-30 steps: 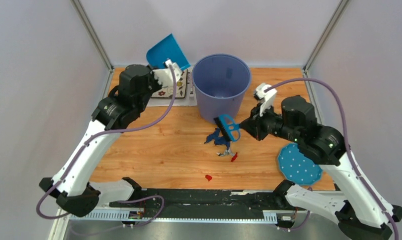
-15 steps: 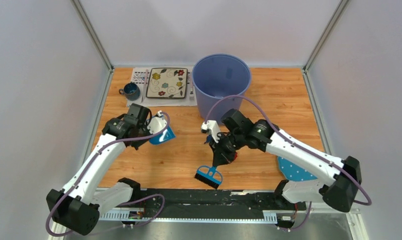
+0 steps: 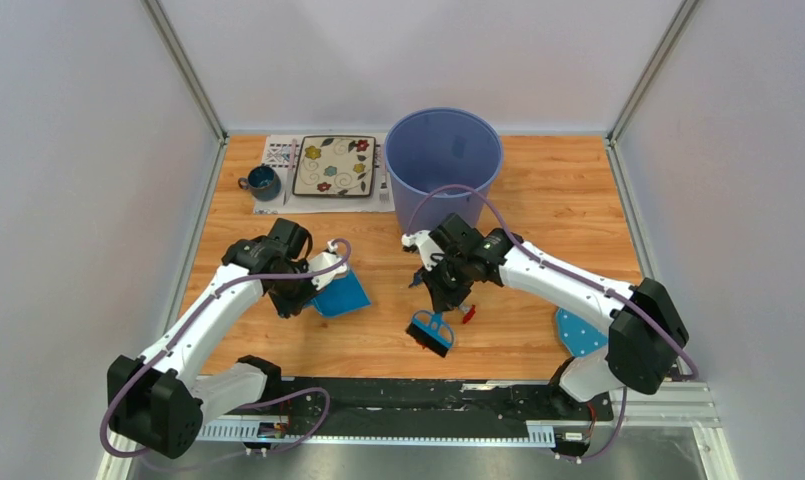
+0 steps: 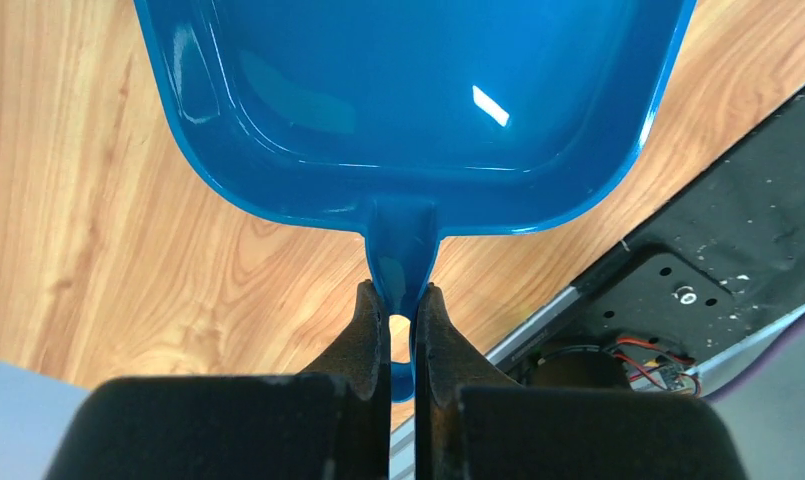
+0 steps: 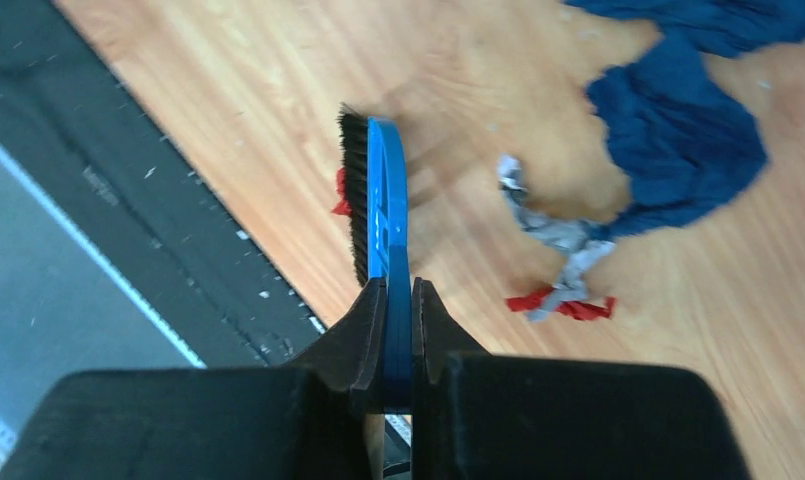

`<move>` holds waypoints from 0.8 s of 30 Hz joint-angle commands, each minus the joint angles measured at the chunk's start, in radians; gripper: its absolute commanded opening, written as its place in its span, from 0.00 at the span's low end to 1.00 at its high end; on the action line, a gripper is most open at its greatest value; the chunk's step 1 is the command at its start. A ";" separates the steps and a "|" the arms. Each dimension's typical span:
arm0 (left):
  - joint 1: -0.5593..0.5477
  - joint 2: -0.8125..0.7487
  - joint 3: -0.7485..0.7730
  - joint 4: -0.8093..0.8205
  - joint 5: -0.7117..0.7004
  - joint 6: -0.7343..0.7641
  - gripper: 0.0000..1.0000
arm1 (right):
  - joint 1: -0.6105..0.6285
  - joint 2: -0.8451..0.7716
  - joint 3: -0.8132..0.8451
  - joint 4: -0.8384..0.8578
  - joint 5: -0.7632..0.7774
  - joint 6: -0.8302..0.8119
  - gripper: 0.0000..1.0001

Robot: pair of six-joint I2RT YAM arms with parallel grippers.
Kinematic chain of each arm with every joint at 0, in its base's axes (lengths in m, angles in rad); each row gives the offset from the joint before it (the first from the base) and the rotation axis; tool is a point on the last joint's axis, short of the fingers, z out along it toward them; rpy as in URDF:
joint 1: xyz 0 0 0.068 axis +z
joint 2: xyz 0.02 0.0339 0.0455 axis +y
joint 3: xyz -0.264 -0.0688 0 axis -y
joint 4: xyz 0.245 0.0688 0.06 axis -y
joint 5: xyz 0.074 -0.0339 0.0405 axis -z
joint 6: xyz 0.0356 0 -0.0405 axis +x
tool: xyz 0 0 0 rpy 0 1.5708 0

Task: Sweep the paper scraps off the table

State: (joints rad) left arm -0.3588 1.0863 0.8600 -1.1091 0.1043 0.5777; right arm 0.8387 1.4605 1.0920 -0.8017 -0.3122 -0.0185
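Note:
My left gripper (image 3: 320, 279) (image 4: 401, 296) is shut on the handle of a blue dustpan (image 3: 344, 294) (image 4: 408, 90). The pan lies low over the table (image 3: 538, 190), left of the middle, and looks empty. My right gripper (image 3: 448, 297) (image 5: 398, 290) is shut on a blue brush (image 3: 430, 333) (image 5: 383, 200), its bristles down near the front edge. The paper scraps lie beside the brush: dark blue (image 5: 678, 130), grey (image 5: 563, 235) and red (image 5: 563, 305) (image 3: 468, 313). A small red bit (image 5: 340, 195) sits behind the bristles.
A tall blue bin (image 3: 443, 170) stands at the back middle. A patterned plate (image 3: 334, 165) on a placemat and a dark mug (image 3: 263, 183) sit at the back left. A polka-dot plate (image 3: 581, 330) lies front right. A black rail (image 3: 398, 395) runs along the front edge.
My left arm brought the dustpan from the back down to the table's left middle. My right arm lowered the brush from by the bin toward the front edge, beside the scraps.

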 commanded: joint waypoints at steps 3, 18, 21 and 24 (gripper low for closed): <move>0.000 0.001 -0.010 -0.011 0.130 0.022 0.00 | -0.043 -0.011 0.081 -0.059 0.180 0.054 0.00; -0.333 0.230 0.025 0.035 0.000 -0.001 0.00 | -0.163 -0.304 0.102 -0.358 0.573 0.305 0.00; -0.397 0.279 0.033 0.075 -0.053 -0.002 0.00 | -0.228 -0.289 0.049 -0.289 0.674 0.316 0.00; -0.457 0.319 0.014 0.103 -0.093 -0.006 0.00 | -0.227 -0.244 -0.004 -0.211 0.700 0.310 0.00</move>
State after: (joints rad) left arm -0.7490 1.3659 0.8577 -1.0557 0.0788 0.5800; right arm 0.6209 1.1702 1.1412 -1.0794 0.2543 0.2565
